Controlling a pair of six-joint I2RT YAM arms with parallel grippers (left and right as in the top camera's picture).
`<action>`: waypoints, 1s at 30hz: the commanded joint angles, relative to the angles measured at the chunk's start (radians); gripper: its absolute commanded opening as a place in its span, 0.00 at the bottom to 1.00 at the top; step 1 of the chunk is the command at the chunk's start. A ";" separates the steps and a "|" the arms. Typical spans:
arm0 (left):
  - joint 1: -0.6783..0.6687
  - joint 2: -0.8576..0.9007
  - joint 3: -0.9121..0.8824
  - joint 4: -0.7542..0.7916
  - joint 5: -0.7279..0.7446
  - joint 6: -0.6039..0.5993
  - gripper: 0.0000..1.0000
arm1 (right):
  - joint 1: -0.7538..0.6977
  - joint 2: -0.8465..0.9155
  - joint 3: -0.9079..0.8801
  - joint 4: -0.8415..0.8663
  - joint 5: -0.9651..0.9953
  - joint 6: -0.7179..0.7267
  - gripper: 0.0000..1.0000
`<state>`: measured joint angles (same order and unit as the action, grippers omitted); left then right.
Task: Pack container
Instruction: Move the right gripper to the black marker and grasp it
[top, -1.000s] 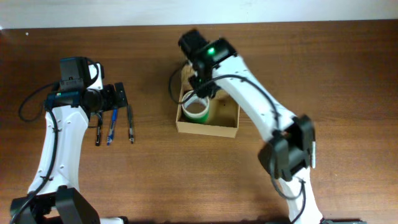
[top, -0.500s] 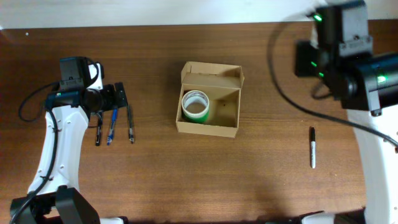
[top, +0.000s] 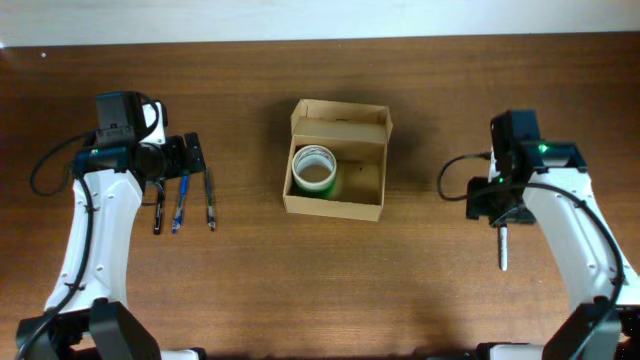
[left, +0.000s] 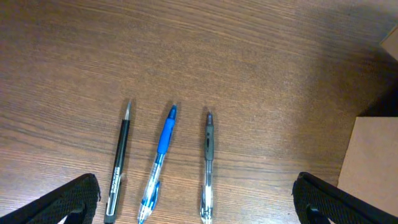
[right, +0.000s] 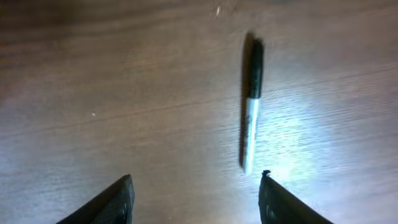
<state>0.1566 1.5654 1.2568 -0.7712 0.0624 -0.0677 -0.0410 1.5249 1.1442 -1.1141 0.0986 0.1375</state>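
The container (top: 333, 208) is a tan cardboard box at the table's middle, its flap lid (top: 340, 119) folded up at the back. A tape roll (top: 314, 170) with a green edge lies in its left half. My right gripper (top: 498, 208) is open far to the right of the box, just above a black-capped silver marker (top: 503, 250). In the right wrist view the marker (right: 251, 106) lies ahead of the gripper (right: 196, 186), outside the jaws. My left gripper (top: 192, 158) is wide open over three pens (top: 181, 203). Nothing is between its fingers (left: 69, 202).
In the left wrist view the three pens lie side by side: a black one (left: 120, 163), a blue one (left: 160, 160) and a clear grey one (left: 208, 163). The box's cardboard wall (left: 373, 163) shows at that view's right edge.
My right arm has swung from over the box to the table's right side and come down near the marker. The tape roll stays in the box. The left arm has not moved.
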 joint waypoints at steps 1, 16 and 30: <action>0.003 0.006 0.018 -0.001 -0.007 0.016 0.99 | -0.066 -0.013 -0.048 0.035 -0.090 -0.041 0.63; 0.003 0.006 0.018 -0.001 -0.007 0.016 0.99 | -0.190 0.186 -0.081 0.153 -0.038 -0.152 0.70; 0.003 0.006 0.018 0.000 -0.007 0.016 0.99 | -0.190 0.327 -0.082 0.163 -0.035 -0.130 0.47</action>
<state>0.1566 1.5654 1.2568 -0.7715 0.0624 -0.0677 -0.2295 1.8412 1.0695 -0.9596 0.0471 -0.0002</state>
